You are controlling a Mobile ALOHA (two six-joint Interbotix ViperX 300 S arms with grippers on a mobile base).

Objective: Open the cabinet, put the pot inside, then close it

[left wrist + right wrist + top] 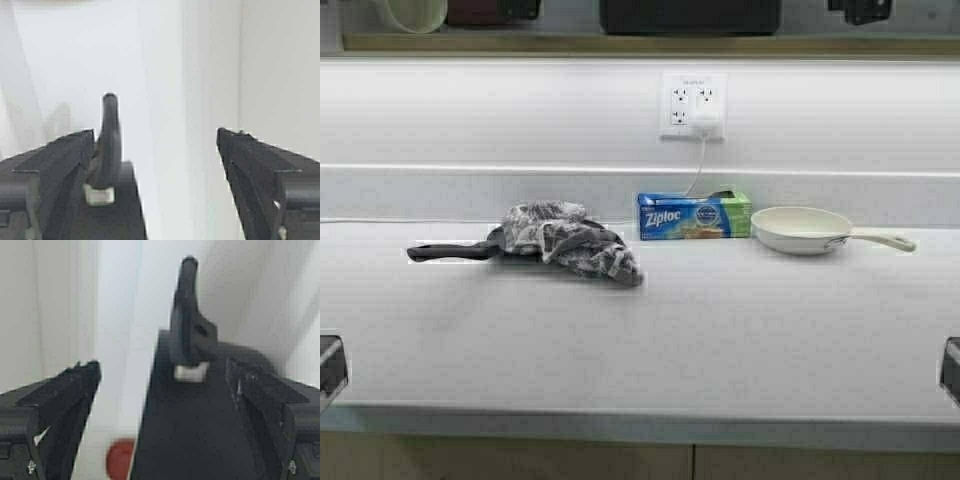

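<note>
The black pot (690, 15) stands inside the cabinet, on its floor above the tan lower edge (640, 44), and is cut off by the top of the high view. In the left wrist view my left gripper (155, 145) is open, with the pot's wall (117, 215) and one side handle (110, 135) between its fingers, close to one finger (55, 165). In the right wrist view my right gripper (162, 372) is open too, with the pot's wall (200, 440) and other handle (187, 325) in its gap. Pale grey cabinet walls (165, 60) lie behind. The doors are out of view.
On the counter (720, 340) lie a long-handled black pan under a grey cloth (570, 245), a Ziploc box (694, 215) and a small white frying pan (805, 230). A wall socket (693, 105) has a cord plugged in. A pale bowl (410, 12) stands in the cabinet. A red object (120, 457) shows below.
</note>
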